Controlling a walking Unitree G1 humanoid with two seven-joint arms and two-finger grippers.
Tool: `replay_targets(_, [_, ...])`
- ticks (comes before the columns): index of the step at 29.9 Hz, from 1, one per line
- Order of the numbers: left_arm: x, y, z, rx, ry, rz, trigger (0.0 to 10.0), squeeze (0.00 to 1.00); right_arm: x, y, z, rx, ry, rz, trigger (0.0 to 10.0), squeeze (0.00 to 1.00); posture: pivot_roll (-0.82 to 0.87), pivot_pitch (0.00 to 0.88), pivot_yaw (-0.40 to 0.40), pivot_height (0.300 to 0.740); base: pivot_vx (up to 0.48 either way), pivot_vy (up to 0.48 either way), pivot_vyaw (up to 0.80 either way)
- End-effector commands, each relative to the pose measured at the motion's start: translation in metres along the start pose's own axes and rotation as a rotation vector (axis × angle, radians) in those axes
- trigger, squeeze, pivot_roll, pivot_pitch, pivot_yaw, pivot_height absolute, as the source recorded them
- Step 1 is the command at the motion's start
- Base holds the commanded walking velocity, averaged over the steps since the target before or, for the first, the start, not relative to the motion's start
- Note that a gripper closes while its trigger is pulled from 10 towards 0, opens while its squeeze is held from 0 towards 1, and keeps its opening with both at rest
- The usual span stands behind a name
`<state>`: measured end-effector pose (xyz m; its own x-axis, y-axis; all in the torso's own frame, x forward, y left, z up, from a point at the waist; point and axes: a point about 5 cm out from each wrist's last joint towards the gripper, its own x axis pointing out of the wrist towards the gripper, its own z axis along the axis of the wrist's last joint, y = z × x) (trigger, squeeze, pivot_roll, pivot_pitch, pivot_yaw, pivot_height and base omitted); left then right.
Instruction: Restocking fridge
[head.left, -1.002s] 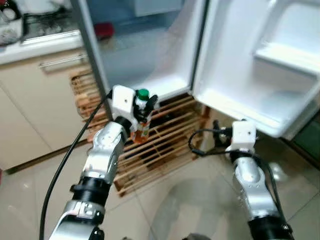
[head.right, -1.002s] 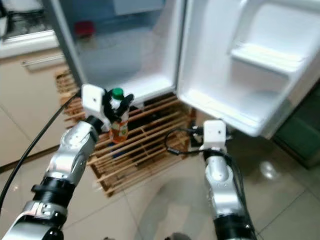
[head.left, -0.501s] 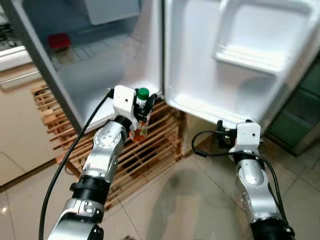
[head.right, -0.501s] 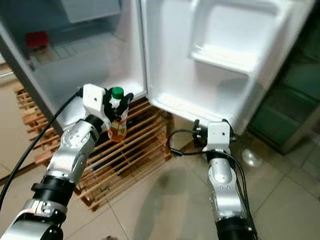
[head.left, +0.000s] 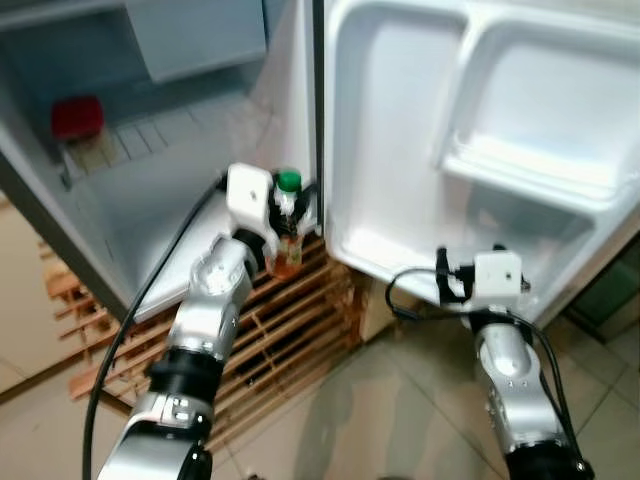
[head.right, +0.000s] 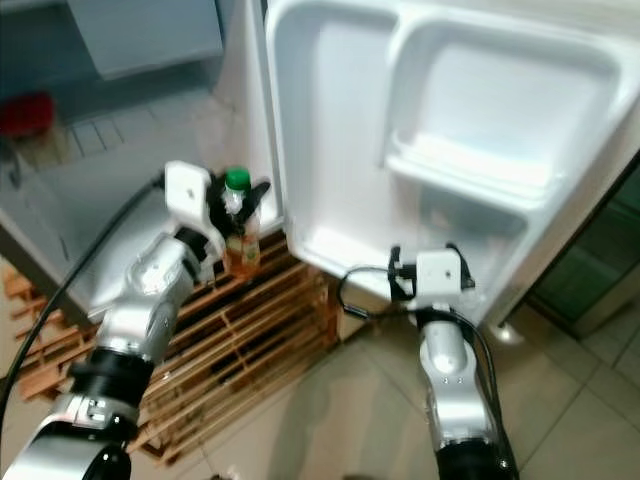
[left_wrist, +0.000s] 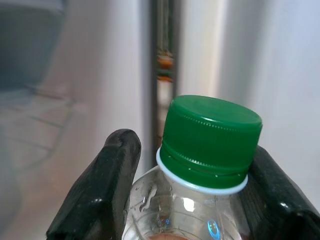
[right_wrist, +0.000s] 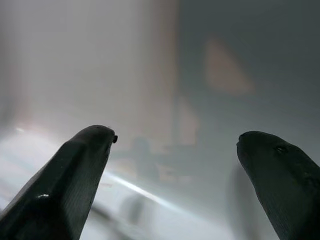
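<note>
Left gripper (head.left: 288, 212) clamps green-capped bottle (head.left: 286, 235) upright before fridge (head.left: 150, 170); right gripper (right_wrist: 175, 165) fingers spread, apparently near door (head.left: 480, 150)

One bottle (head.left: 286, 235), one red container (head.left: 77, 117), one open fridge door (head.left: 470, 130), one wooden pallet (head.left: 290, 320), two arms.

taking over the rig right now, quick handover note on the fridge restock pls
Left gripper: shut on the green-capped bottle, held upright in front of the open fridge, near the door hinge.
Right gripper: open, empty, low by the bottom edge of the fridge door.
Inside the fridge: a red container on the shelf.
Done: bottle picked up and brought to the fridge.
Left: set the bottle on a shelf or in a door bin, then release.
</note>
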<state>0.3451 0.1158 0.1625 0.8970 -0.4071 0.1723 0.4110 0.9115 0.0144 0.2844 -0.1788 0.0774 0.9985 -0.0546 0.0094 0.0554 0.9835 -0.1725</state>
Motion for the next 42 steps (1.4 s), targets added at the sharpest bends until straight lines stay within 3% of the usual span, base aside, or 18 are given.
replay_targets(1, [-0.003,0.005,0.001,0.004,-0.005,0.011,10.0,0.00,-0.001,0.005,0.002,0.004,-0.008,0.014,10.0,0.00,-0.09,0.000,0.045,0.740,0.000,0.000,-0.68])
replay_targets(6, [-0.002,0.005,0.001,0.007,-0.003,0.005,10.0,0.00,-0.001,0.005,0.001,0.007,-0.010,0.008,10.0,0.00,-0.09,0.000,0.047,0.740,0.000,0.000,-0.77])
replay_targets(18, [-0.001,-0.004,0.003,-0.018,-0.018,-0.030,10.0,0.00,-0.001,0.003,0.009,0.010,-0.047,0.000,10.0,0.00,-0.10,0.000,0.040,0.740,0.000,0.000,0.00])
replay_targets(24, [0.005,-0.016,0.010,-0.025,-0.070,-0.040,10.0,0.00,0.000,0.004,0.016,0.035,-0.062,-0.007,10.0,0.00,-0.11,0.000,0.045,0.740,0.285,-0.381,0.00])
replay_targets(37, [0.004,-0.026,0.011,-0.049,-0.068,-0.114,10.0,0.00,-0.003,0.005,0.018,0.018,-0.069,0.006,10.0,0.00,-0.11,0.000,0.039,0.740,0.260,-0.308,0.00])
replay_targets(42, [0.004,-0.020,0.010,-0.032,-0.072,-0.059,10.0,0.00,-0.006,0.007,0.019,0.007,-0.078,0.024,10.0,0.00,-0.11,0.000,0.033,0.740,0.000,0.000,0.00])
